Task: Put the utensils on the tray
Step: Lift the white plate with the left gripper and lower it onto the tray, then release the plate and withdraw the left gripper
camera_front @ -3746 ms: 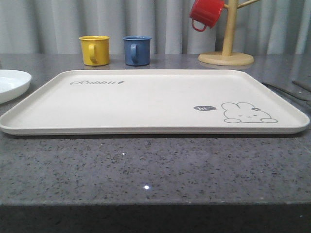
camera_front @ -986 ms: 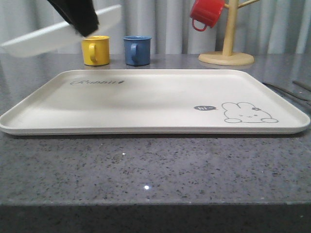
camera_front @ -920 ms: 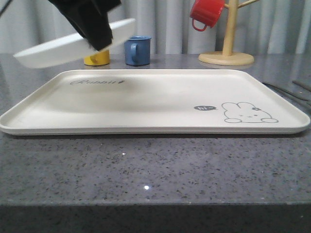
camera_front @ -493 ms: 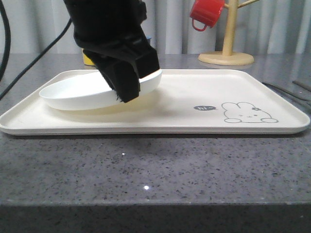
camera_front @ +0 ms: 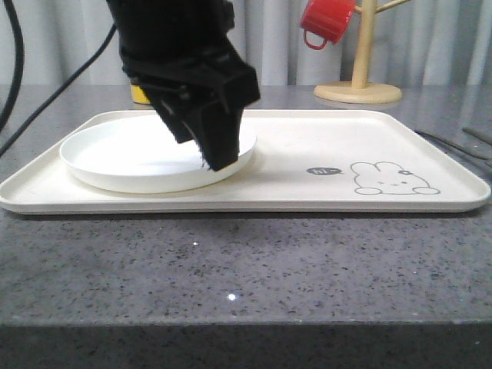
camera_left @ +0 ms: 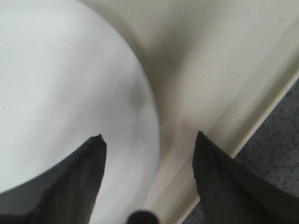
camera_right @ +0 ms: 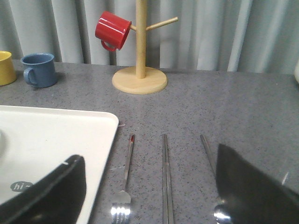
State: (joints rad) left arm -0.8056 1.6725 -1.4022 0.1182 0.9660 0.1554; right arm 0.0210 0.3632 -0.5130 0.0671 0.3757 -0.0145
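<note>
White plate (camera_front: 146,154) set flat on tray (camera_front: 323,146), centre-left of front view; left pincer (camera_left: 147,154) spread over plate rim (released). Utensils (camera_right: 163,182) left on desk (camera_right: 243,116), lower centre of right wrist view, between released right pincer (camera_right: 149,196) fingers.

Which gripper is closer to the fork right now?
Right. The right gripper hangs open well above the fork on the counter beside the tray; the left gripper is at the white plate across the tray.

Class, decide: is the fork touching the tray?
Apart. In the right wrist view, the fork lies on the grey counter beside the tray, with a strip of bare counter showing between them.
</note>
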